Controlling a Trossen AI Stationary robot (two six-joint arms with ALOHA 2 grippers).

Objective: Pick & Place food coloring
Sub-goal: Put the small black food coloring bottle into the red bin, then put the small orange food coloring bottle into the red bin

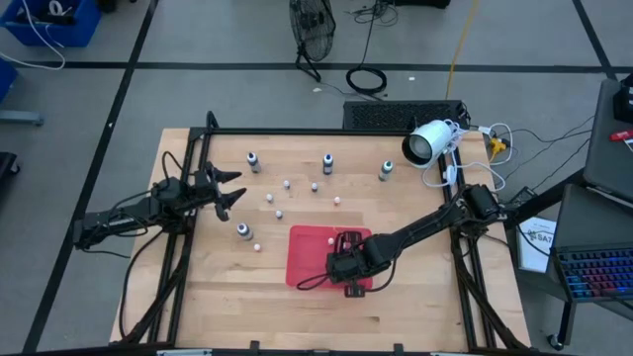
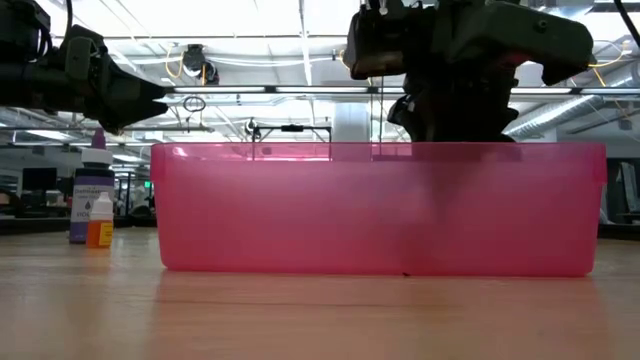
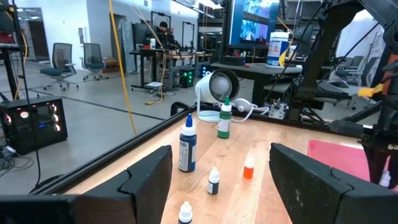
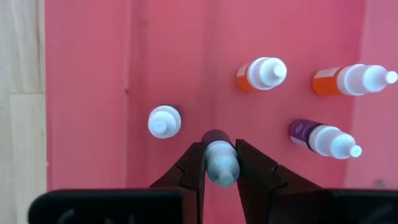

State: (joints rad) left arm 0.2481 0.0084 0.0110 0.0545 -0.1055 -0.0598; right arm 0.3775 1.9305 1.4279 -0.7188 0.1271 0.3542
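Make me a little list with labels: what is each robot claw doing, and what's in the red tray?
Right claw: shut on a small bottle, above the red tray
Left claw: open, holding nothing, over the table's left side
In tray: four small bottles with white caps
On table: more bottles, bigger dark ones and tiny ones

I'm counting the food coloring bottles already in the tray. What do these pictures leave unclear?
- High view: right gripper and its arm cover part of the red tray.
- Low view: the tray's wall hides its contents.
- Right wrist view: the bottle in the jaws shows only its cap; colour unclear.
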